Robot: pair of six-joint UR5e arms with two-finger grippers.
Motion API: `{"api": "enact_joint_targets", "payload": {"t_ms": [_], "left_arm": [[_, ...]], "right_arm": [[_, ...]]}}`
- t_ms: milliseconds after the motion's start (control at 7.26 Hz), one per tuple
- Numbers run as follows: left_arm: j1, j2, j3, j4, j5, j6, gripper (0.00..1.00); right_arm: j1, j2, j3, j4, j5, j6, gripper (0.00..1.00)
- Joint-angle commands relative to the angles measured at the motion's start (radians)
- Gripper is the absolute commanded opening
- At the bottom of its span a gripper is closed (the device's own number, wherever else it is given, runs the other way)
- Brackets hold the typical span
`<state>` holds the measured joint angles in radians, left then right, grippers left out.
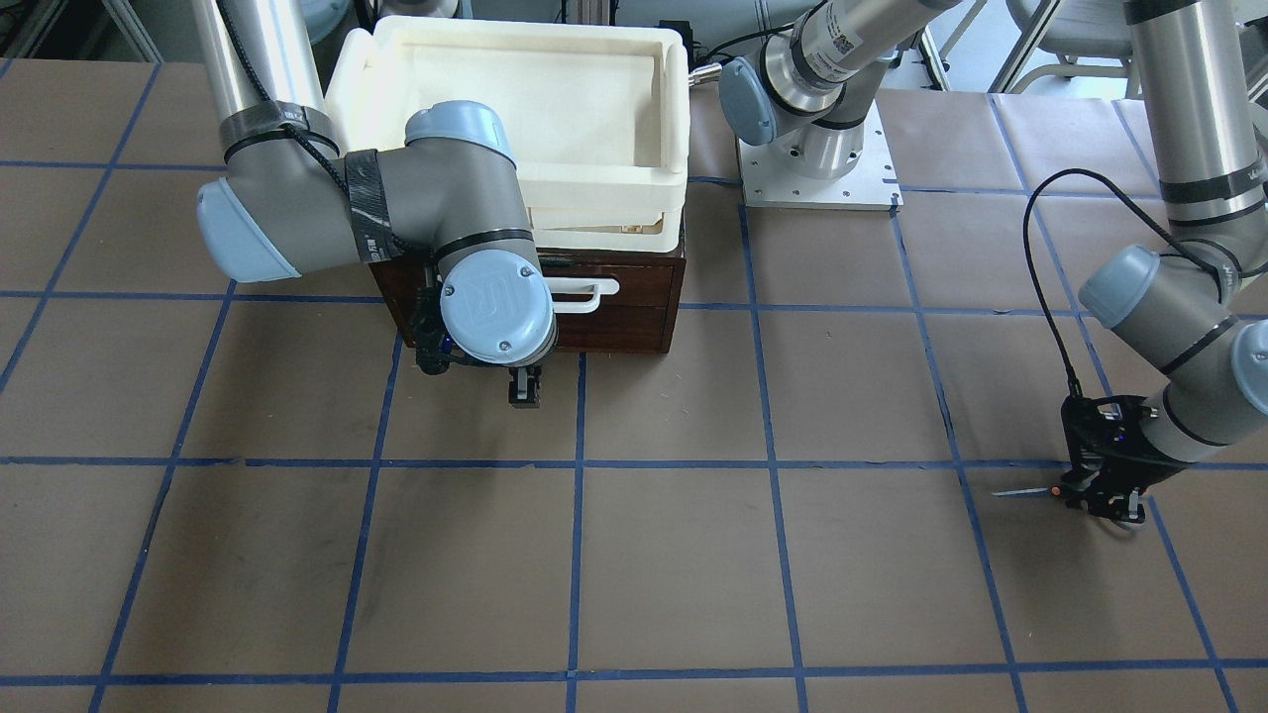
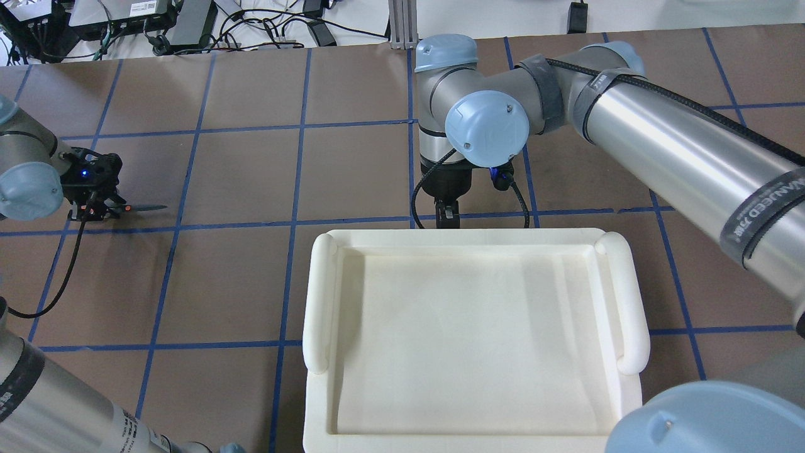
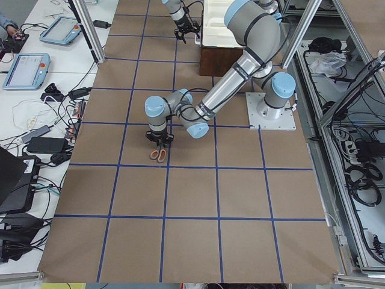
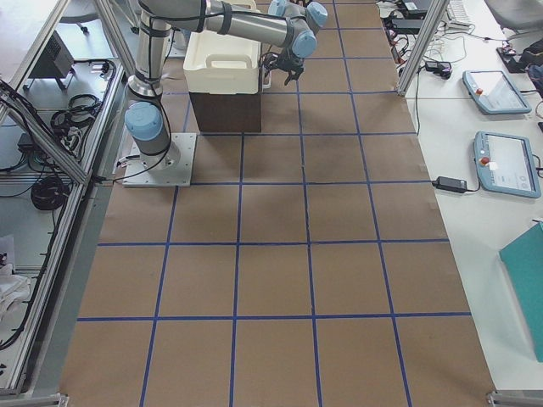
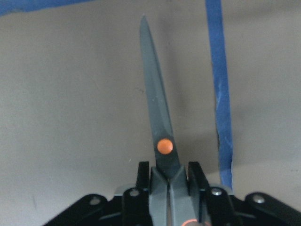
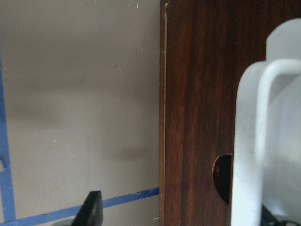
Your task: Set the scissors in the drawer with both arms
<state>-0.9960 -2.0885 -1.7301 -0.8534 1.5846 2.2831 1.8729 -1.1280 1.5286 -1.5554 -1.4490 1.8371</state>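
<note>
The scissors (image 1: 1030,491) are held just above the brown table, blades pointing away from my left gripper (image 1: 1105,503). That gripper is shut on them just behind the orange pivot; the left wrist view shows the fingers (image 5: 143,181) pinching the scissors (image 5: 157,113). They also show in the overhead view (image 2: 146,207). The drawer (image 1: 634,297) is closed, its dark brown front bearing a white loop handle (image 1: 586,294). My right gripper (image 1: 525,388) hangs empty just in front of the drawer, beside the handle, jaws apart. The right wrist view shows the drawer (image 6: 193,94), the handle (image 6: 263,141) and one finger (image 6: 91,209).
A white plastic tray (image 1: 676,119) sits on top of the drawer cabinet and hides it from overhead (image 2: 317,296). The left arm's base plate (image 1: 817,183) stands beside the cabinet. Blue tape lines grid the table. The scissors are far from the drawer.
</note>
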Motion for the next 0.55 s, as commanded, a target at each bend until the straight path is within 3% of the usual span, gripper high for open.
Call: {"api": "enact_joint_targets", "payload": {"t_ms": [0,413], "left_arm": [[-0.007,0.042,0.013,-0.038,-0.027,-0.008,0.01],[-0.042,0.126,0.024,-0.110,-0.028,-0.060,0.00]], "right_arm": [[0.000,0.004,-0.007,-0.076,-0.001,-0.012,1.00],[-0.001,0.005,-0.015,-0.129,-0.014,-0.047,1.00]]}}
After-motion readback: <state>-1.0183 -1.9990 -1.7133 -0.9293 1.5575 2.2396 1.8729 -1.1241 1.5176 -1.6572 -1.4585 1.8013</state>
